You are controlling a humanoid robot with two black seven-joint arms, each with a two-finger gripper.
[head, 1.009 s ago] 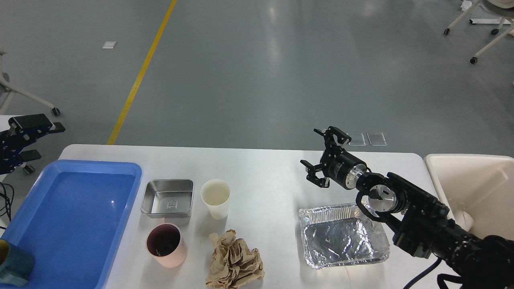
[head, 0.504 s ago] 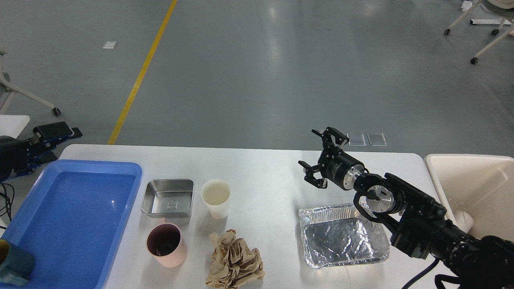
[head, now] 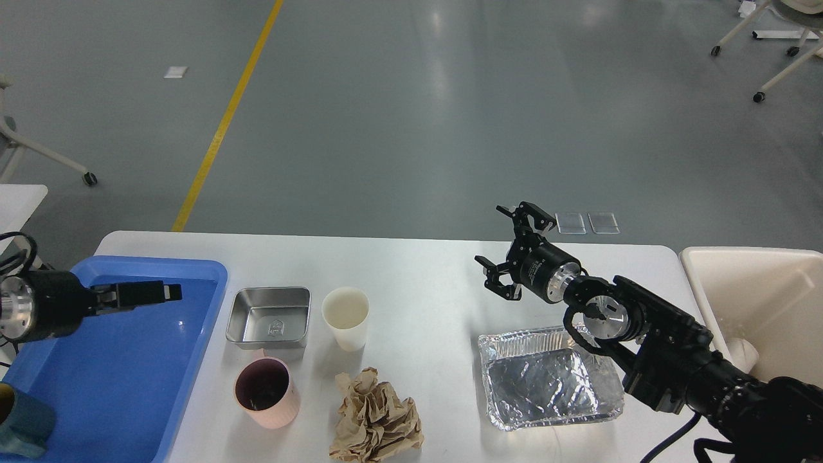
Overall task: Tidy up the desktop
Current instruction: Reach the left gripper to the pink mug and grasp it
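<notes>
The white desktop [head: 424,270] holds a small steel tin [head: 268,316], a white paper cup [head: 346,318], a pink mug [head: 265,392], a crumpled brown paper ball [head: 376,418] and a foil tray [head: 550,376]. My right gripper [head: 508,247] is open and empty. It hovers over the desktop just beyond the foil tray's far left corner. My left gripper [head: 151,294] reaches in from the left over the blue tray [head: 116,360]. It is seen side-on as one dark bar, so its fingers cannot be told apart.
A beige bin [head: 759,296] stands off the desktop's right end with a white object [head: 742,352] in it. A teal and yellow cup [head: 22,427] sits in the blue tray's near left corner. Wheeled stands are on the floor beyond.
My left arm has swung in from the left edge and now hovers well above the blue tray, pointing right. My right gripper has drifted slightly left, still open.
</notes>
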